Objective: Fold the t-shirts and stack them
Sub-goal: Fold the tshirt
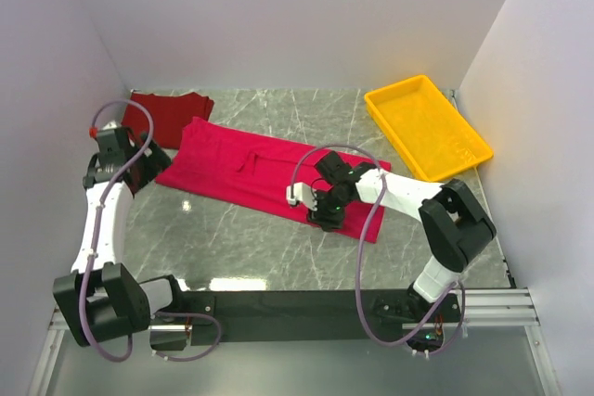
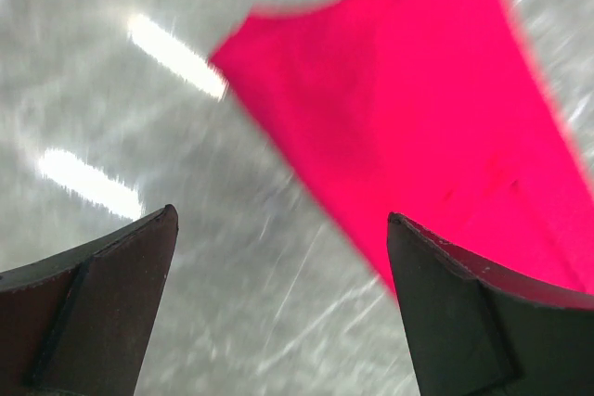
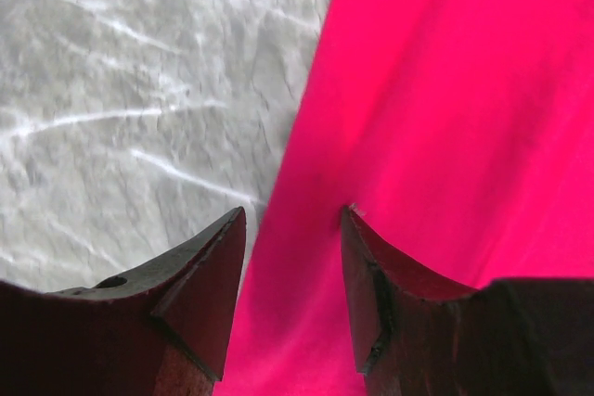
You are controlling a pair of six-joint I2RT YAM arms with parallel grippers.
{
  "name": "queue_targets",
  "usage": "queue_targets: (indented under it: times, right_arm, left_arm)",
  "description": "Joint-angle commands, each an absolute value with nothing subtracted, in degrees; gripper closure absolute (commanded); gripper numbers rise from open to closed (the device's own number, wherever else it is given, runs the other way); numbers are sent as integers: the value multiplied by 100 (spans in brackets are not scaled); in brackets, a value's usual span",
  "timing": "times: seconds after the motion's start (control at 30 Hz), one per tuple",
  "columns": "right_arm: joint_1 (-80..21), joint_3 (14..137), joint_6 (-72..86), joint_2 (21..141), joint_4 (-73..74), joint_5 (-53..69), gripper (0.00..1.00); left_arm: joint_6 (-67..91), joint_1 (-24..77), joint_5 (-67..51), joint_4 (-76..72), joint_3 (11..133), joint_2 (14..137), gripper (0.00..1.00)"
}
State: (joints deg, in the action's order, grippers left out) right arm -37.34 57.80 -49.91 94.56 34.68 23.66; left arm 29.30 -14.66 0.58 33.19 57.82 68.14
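Note:
The crimson t-shirt [image 1: 241, 169] lies flat as a long folded strip running across the middle of the marble table [image 1: 251, 238]. The darker maroon t-shirt [image 1: 172, 111] lies at the back left, touching the crimson one's far corner. My left gripper [image 1: 153, 172] hovers by the strip's left end. Its jaws [image 2: 281, 213] stand wide open over bare marble, with the crimson cloth [image 2: 418, 90] just beyond the right finger. My right gripper [image 1: 320, 213] is low over the strip's right part, on its near edge. Its jaws [image 3: 294, 210] are apart, and the crimson cloth [image 3: 445, 90] lies flat beneath them.
A yellow plastic tray [image 1: 427, 127] sits at the back right, near the right wall. White walls close in the table on the left, back and right. Bare marble shows in front of the crimson strip.

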Motion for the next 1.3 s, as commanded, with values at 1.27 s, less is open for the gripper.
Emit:
queue_targets:
  times: [1.27]
  right_arm:
    - [-4975, 6583, -3489, 10731, 2812, 984, 85]
  left_arm:
    - [3454, -1591, -360, 3858, 4931, 5177, 1]
